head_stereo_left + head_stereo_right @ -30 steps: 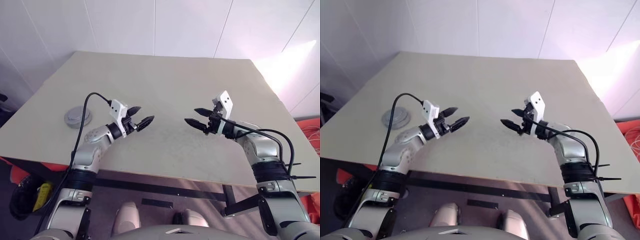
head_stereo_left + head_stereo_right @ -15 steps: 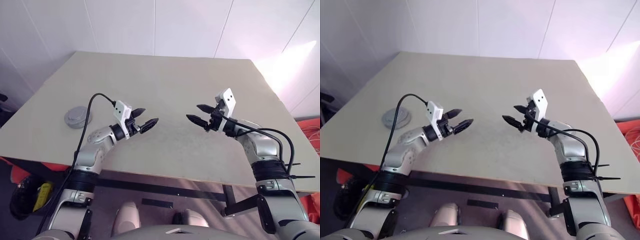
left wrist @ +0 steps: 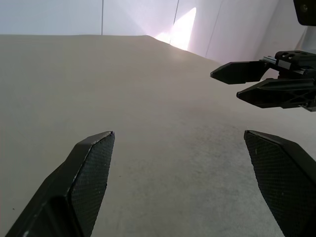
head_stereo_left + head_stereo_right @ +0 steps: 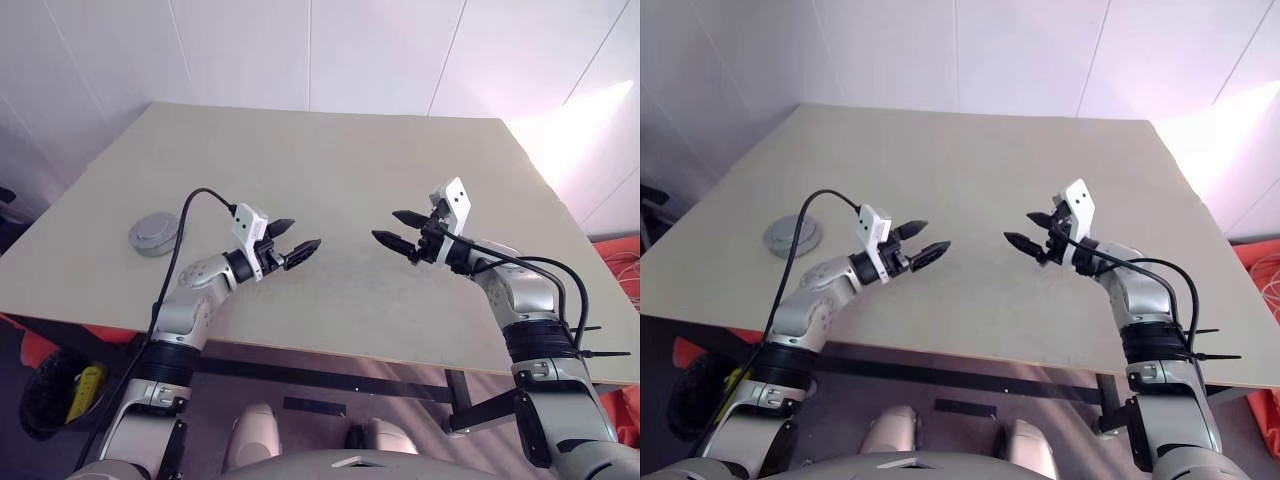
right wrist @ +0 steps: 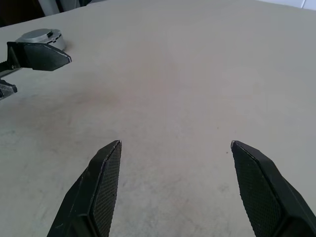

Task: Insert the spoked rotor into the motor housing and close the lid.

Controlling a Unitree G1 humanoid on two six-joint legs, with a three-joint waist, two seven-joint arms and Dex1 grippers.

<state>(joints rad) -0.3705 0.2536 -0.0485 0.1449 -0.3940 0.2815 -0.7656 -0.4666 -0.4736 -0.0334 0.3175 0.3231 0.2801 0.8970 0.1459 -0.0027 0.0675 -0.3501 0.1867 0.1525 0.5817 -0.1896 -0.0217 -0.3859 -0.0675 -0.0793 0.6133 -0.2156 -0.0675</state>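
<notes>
Beige table (image 4: 330, 160) seen from above, with both arms raised over its near half. Left gripper (image 4: 293, 240) above the table's near-left part, black fingers (image 3: 94, 163) spread apart, empty, pointing toward the middle. Right gripper (image 4: 395, 228) above the near-right part, fingers (image 5: 106, 173) likewise spread apart, empty, pointing back toward the left one; tips of the two facing each other across a bare stretch of tabletop, well apart. Motor housing (image 4: 155, 234) resting flat near the table's left edge, well to the left of the left gripper, grey and round, with the lid (image 5: 38, 35) lying closed on top as a plain grey face with a small raised detail. Black cable (image 4: 185, 215) arching from the left wrist down along the forearm. White panelled wall (image 4: 320, 50) behind the far edge.
</notes>
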